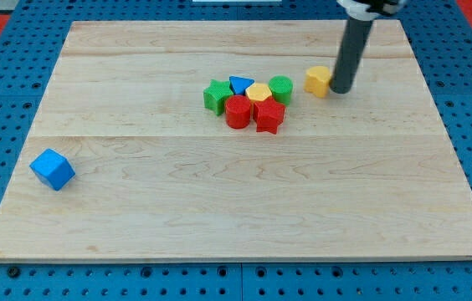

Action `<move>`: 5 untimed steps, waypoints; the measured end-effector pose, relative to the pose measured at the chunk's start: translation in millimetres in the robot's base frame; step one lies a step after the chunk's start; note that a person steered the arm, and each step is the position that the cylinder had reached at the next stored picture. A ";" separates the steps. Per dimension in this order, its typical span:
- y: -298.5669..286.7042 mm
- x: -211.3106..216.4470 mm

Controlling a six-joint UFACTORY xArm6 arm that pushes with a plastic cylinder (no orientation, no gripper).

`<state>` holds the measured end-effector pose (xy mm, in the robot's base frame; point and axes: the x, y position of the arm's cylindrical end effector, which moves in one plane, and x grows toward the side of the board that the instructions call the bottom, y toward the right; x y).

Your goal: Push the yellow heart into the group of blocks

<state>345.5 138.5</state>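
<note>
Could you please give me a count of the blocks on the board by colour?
Green: 2, a star and a round one
Red: 2
Yellow: 2, a hexagon and the heart
Blue: 2, a triangle and a cube
Total: 8

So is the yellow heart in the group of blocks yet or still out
Out. The yellow heart sits apart at the view's right of the green cylinder, wood showing between them. My tip is at its right side.
</note>
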 end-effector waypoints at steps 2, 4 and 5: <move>10.1 -33.6; -42.8 -35.2; -79.5 -35.2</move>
<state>310.3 59.0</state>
